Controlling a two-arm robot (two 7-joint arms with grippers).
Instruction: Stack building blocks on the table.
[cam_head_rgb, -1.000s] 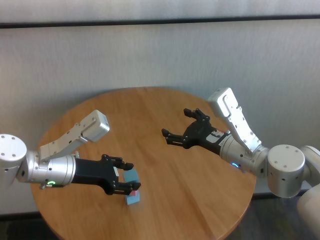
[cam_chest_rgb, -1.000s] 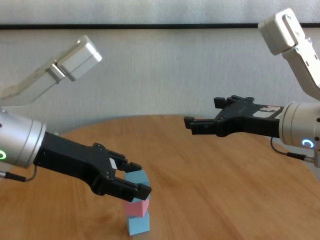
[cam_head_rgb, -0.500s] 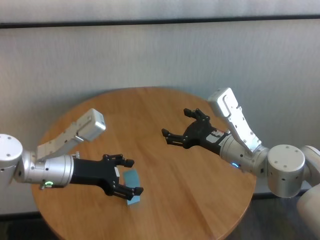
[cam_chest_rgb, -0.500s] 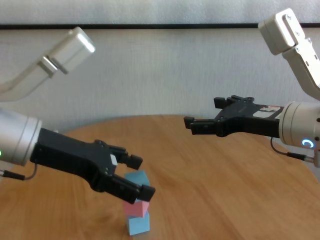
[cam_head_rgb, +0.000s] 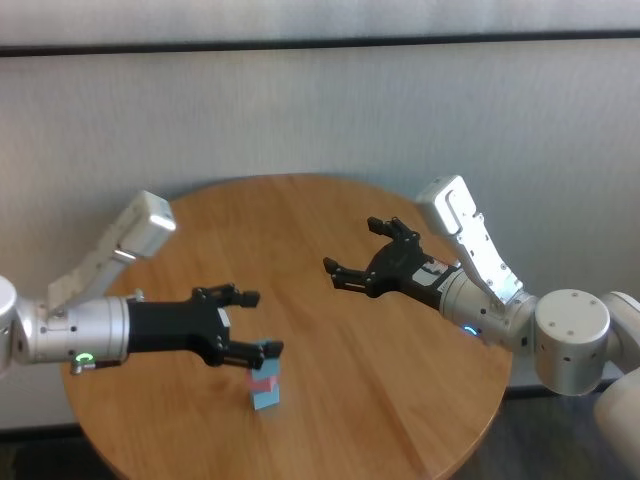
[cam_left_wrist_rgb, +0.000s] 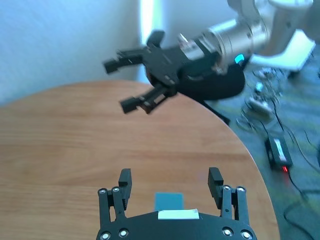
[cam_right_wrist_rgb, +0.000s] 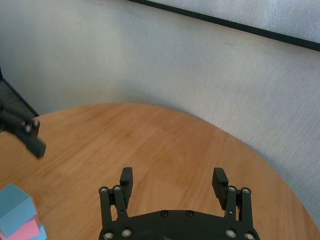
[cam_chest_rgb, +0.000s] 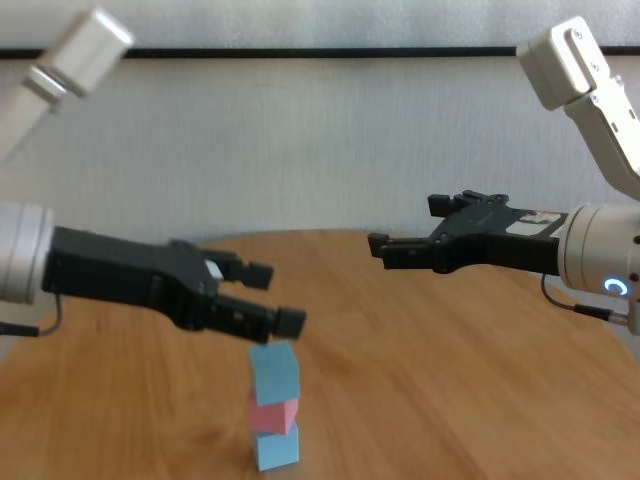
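My left gripper (cam_chest_rgb: 262, 296) hangs in the air with its two black fingers (cam_chest_rgb: 288, 320) spread wide apart and nothing between them. Just below it, clear of my fingertips, stands a stack of three building blocks: a light blue top block (cam_chest_rgb: 274, 372), a pink middle block (cam_chest_rgb: 273, 413) and a light blue bottom block (cam_chest_rgb: 275, 449). The top one sits slightly turned against the pink one under it. In my left wrist view I look out across the table past my open fingers and see a small patch of the top block (cam_left_wrist_rgb: 168, 201), which lies between them but lower down, untouched.

The stack rests on the table (cam_head_rgb: 330, 215), on its near part, on my left side. In the head view the stack (cam_head_rgb: 264, 384) shows just beyond and under the tips of my left gripper (cam_head_rgb: 250, 322).

Farther out, across the table and well apart from my left hand, my right gripper (cam_chest_rgb: 400, 239) hovers above the wood, its fingers also wide apart and empty, pointing toward my left side. From its own wrist camera the right gripper (cam_right_wrist_rgb: 172, 180) shows both fingers parted over bare wood, with the stack (cam_right_wrist_rgb: 19, 218) far off at the edge of that view.

Behind the table runs a pale wall (cam_head_rgb: 320, 110).
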